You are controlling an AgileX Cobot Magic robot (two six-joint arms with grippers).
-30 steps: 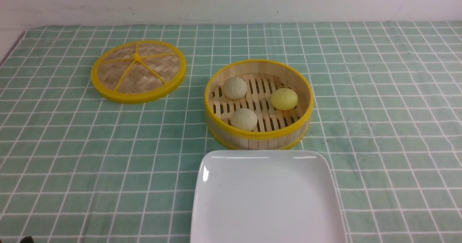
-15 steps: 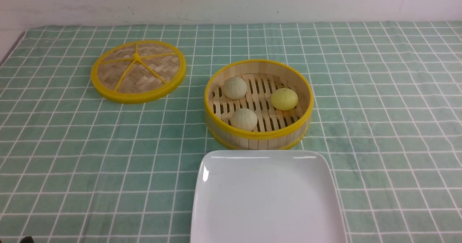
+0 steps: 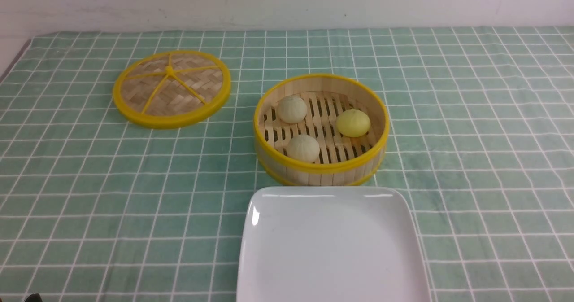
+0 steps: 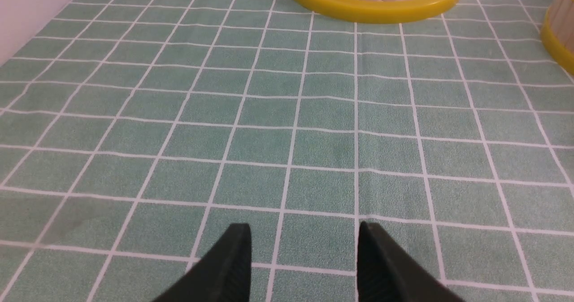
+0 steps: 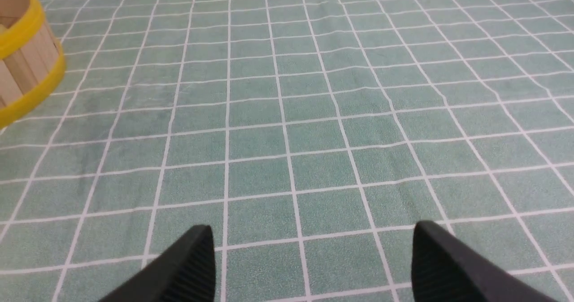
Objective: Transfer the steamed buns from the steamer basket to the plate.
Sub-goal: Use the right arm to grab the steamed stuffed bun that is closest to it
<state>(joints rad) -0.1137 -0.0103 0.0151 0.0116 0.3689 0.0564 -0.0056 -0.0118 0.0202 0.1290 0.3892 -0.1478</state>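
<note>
— Green cloth with white squares covers our worktop. Where are the buns we want?
— We see all three inside the round bamboo steamer basket with yellow rims. One pale round steamed bun sits at the back. Another pale steamed bun sits by the front wall. The yellow steamed bun is on the right side.
— And the big shiny white square plate?
— It lies just in front of the basket, closer to us.
— We also see the flat woven lid with a yellow rim. It lies off to the left, apart from the basket.
— What about our grippers?
— Our left gripper hangs over the cloth with its black fingers apart. It holds nothing. Our right gripper is spread even wider over the cloth, and it holds nothing too. Both are well away from the buns.
</note>
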